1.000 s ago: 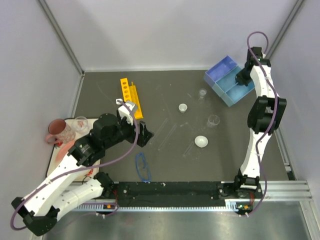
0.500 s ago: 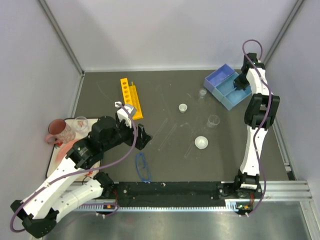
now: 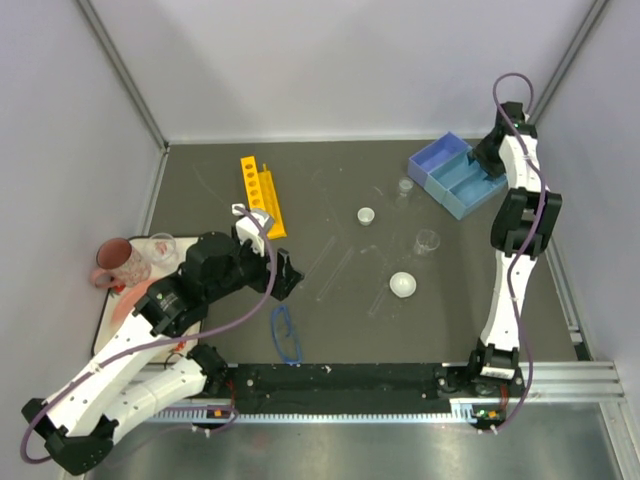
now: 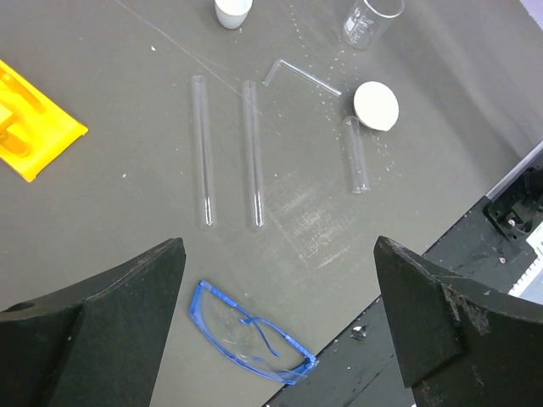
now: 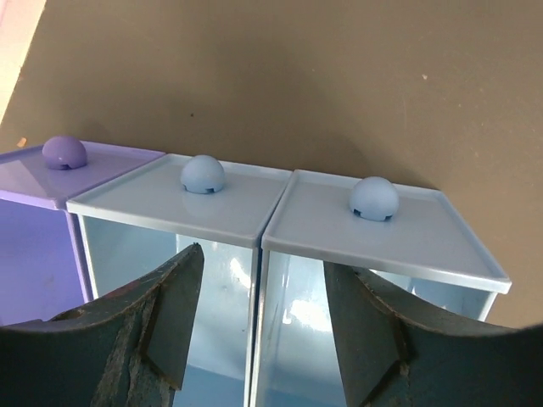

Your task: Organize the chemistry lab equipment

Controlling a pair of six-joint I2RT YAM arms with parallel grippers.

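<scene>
The light-blue three-compartment tray (image 3: 452, 175) sits at the far right. My right gripper (image 3: 487, 155) hangs over it, open. In the right wrist view its jaws (image 5: 263, 259) straddle the tray's inner wall (image 5: 259, 254) without gripping it. My left gripper (image 4: 278, 248) is wide open and empty above the blue-framed goggles (image 4: 250, 332). Four thin clear tubes (image 4: 252, 153) lie beyond them. Two clear beakers (image 3: 427, 242), two white dishes (image 3: 403, 284) and the yellow rack (image 3: 261, 195) stand on the mat.
A dark-pink mug (image 3: 115, 262) and clear cup (image 3: 162, 247) stand by a pink plate (image 3: 125, 300) at the left edge. A black rail (image 3: 350, 378) runs along the near edge. Enclosure walls close in on the left, right and back.
My right gripper went from shut to open at the tray, and the tray turned slightly. The left arm drew back a little toward the near side.
</scene>
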